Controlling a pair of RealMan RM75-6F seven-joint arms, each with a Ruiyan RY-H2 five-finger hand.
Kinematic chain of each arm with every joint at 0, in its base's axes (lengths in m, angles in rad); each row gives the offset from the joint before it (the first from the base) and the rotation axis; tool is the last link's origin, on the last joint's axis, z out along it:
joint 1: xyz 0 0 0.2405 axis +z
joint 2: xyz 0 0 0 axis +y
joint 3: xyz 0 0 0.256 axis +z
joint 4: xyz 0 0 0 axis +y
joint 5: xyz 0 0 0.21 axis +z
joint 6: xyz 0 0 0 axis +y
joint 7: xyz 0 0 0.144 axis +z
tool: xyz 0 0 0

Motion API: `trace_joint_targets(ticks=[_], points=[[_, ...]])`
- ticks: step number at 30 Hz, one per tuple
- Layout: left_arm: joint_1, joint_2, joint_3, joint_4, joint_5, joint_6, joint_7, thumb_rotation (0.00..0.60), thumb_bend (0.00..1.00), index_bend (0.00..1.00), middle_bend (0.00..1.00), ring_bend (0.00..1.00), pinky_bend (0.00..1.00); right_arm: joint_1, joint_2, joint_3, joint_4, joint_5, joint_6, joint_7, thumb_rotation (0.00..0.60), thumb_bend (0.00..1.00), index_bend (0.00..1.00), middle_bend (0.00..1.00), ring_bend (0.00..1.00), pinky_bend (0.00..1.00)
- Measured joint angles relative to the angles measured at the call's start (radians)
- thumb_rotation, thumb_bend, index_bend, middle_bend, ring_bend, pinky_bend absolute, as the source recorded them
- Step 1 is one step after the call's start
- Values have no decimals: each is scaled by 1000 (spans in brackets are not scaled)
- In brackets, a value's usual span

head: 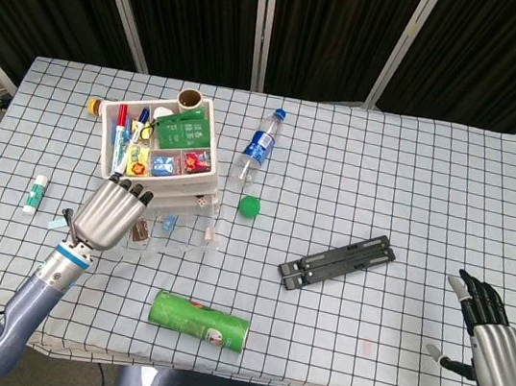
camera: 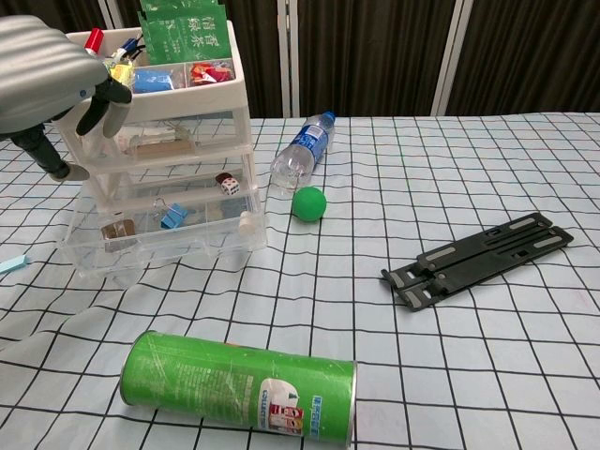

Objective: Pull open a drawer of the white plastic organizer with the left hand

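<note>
The white plastic organizer (head: 163, 145) stands at the table's back left, its top tray full of markers and green packets. Its clear bottom drawer (head: 177, 235) sticks out toward me, with a brown piece, a blue clip and a die inside. My left hand (head: 109, 215) hovers over the drawer's left front corner, fingers stretched toward the organizer and holding nothing. In the chest view this left hand (camera: 42, 80) fills the upper left, in front of the organizer (camera: 169, 141) above the drawer (camera: 164, 230). My right hand (head: 489, 336) is open near the front right edge.
A green can (head: 198, 320) lies in front of the drawer. A water bottle (head: 256, 151) and a green ball (head: 250, 206) lie right of the organizer. A black folding stand (head: 337, 261) sits mid-table. A glue stick (head: 36, 193) lies at the far left.
</note>
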Motion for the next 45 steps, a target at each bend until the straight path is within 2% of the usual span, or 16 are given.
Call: trace_joint_targets(ticks=[5,10,19,23,28,31,40,45], points=[[-25,-20,1,41,-40,-39,17,600,109,534,669,640,692,2,0,1,2,3,-4,2,600,13,0,0,0,0],[-37,-43,2,55,-51,-38,30,600,125,559,837,774,763,4,-2,1,4,6,-11,1,600,13,0,0,0,0],[-53,-74,4,79,-42,-34,8,600,124,623,992,898,842,3,-3,1,4,4,-7,3,600,14,0,0,0,0],[-64,-86,7,93,-41,-40,13,600,153,624,1000,928,863,3,-2,1,5,3,-5,8,600,13,0,0,0,0],[-80,-104,13,115,-49,-51,43,600,227,540,1000,949,876,3,1,2,5,3,-2,15,600,14,0,0,0,0],[-90,-112,18,121,-57,-58,73,600,267,535,1000,964,884,2,3,2,6,2,1,21,600,14,0,0,0,0],[-121,-132,22,138,-86,-82,108,600,274,532,1000,977,889,1,6,2,6,0,3,27,600,14,0,0,0,0],[-131,-133,27,142,-111,-101,118,600,289,475,1000,977,889,1,8,3,6,2,4,32,600,14,0,0,0,0]])
